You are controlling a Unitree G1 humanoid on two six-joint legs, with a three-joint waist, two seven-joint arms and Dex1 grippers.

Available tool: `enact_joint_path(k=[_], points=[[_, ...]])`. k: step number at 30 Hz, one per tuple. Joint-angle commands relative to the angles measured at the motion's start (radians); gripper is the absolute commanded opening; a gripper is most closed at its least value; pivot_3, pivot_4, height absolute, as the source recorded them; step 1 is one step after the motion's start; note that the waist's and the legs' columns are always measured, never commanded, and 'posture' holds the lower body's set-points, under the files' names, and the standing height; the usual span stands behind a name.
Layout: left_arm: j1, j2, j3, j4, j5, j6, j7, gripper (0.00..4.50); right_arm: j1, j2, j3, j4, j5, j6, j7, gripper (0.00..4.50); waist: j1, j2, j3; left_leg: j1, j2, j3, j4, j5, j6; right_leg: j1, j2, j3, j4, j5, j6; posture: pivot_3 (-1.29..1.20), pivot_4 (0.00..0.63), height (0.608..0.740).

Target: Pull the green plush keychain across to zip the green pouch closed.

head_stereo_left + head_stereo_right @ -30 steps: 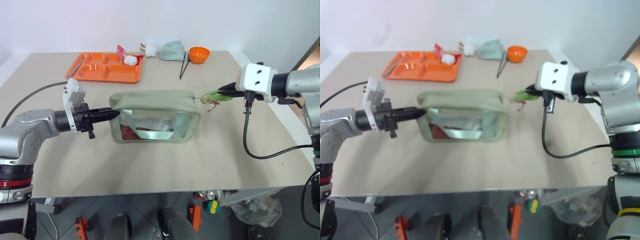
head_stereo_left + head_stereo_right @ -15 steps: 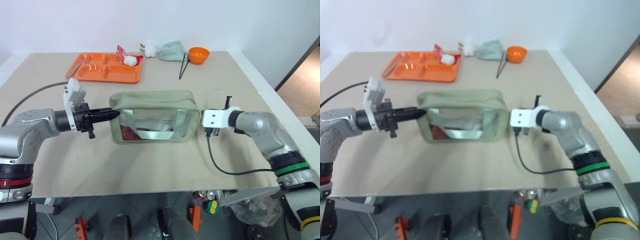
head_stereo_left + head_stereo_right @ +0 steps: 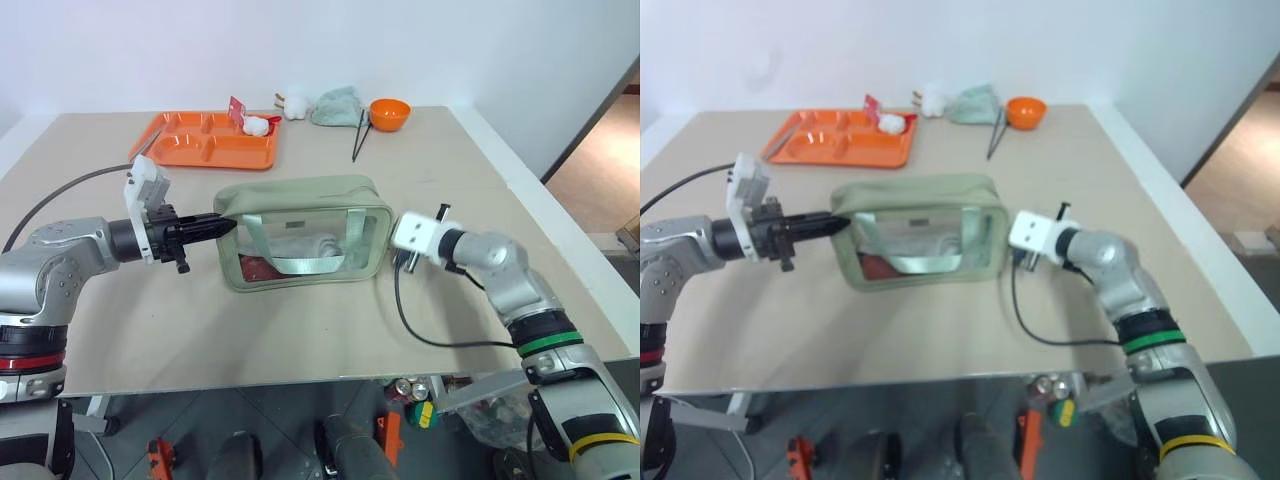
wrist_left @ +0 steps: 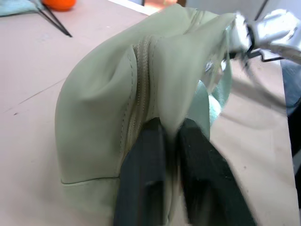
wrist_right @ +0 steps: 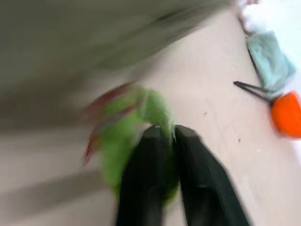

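My left claw (image 3: 222,226) sits at the left end of the green pouch (image 3: 300,230), level with the table (image 3: 300,330). In its wrist view the two black fingers (image 4: 146,174) stand close together with a fold of the pouch's fabric pinched between them, right beside the zipper seam, so I read it as nearly closed on the pouch end and anchoring it.

The pouch lies mid-table, its clear side panel and green strap facing me, and things are packed inside. From the left wrist view the zipper line along the top looks joined at that end. From the head views the top looks smooth all along, though I cannot trace the teeth to the far end.

At the right end of the pouch is my right claw (image 5: 164,136). Its wrist view shows the fingers close together around the green plush keychain (image 5: 127,141), with the pinkish cord trailing beside it, just off the pouch's end wall. The picture is smeared, so I cannot tell how firm that hold is.

My judgement is that the pull is at or close to its finish, since the keychain sits at the pouch's right end. What is left is to confirm that the slider is fully home and then let go with both claws.

Behind, left to right, stand an orange tray (image 3: 205,140), a pale teal cloth (image 3: 335,105) and an orange bowl (image 3: 390,113).
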Motion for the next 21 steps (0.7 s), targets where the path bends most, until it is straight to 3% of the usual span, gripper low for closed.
enact_joint_path(k=[1,4,8,15,18,21], points=[[-0.032,0.000,0.057,-0.001,-0.022,-0.006,0.032,2.05,-0.067,-0.032,-0.159,-0.132,0.237,0.258,0.103,1.98,0.001,0.000,0.000,-0.001,0.000,0.000,-0.001,0.000,0.000,-0.001,0.000,0.000,0.000,0.000,0.000,0.00,0.150,0.740],[-0.022,0.008,0.064,-0.003,-0.028,-0.005,0.027,3.05,-0.066,-0.086,-0.225,-0.221,0.395,0.464,0.198,2.99,0.007,0.000,0.000,-0.001,0.000,-0.001,-0.001,-0.001,0.001,0.000,-0.001,-0.001,-0.001,-0.002,0.000,0.00,0.150,0.740],[0.012,0.038,0.083,-0.041,-0.032,-0.013,0.008,4.32,-0.015,-0.177,-0.286,-0.305,0.504,0.552,0.290,3.00,0.010,0.000,0.000,-0.002,0.000,-0.002,-0.003,-0.002,0.001,-0.001,-0.001,-0.003,-0.003,-0.003,0.000,0.00,0.150,0.740],[0.184,0.124,0.241,-0.145,-0.070,-0.005,0.029,4.32,0.154,-0.332,-0.407,-0.368,0.609,0.609,0.371,3.00,0.005,0.000,0.000,-0.002,0.000,0.001,-0.003,-0.004,0.005,-0.001,-0.002,-0.001,-0.005,-0.004,0.000,0.00,0.150,0.740],[0.275,0.180,0.292,-0.139,-0.031,0.043,0.093,4.32,0.249,-0.358,-0.471,-0.371,0.621,0.626,0.347,3.00,0.006,0.000,0.000,-0.001,0.000,0.000,-0.003,-0.004,0.005,0.000,-0.002,-0.002,-0.005,-0.005,0.000,0.00,0.150,0.740],[0.378,0.170,0.399,-0.148,-0.082,0.050,0.075,4.32,0.349,-0.351,-0.534,-0.387,0.639,0.639,0.324,3.00,0.006,0.000,0.000,-0.001,0.000,0.000,-0.002,-0.004,0.005,0.000,-0.002,-0.002,-0.004,-0.005,-0.001,0.00,0.150,0.740]])
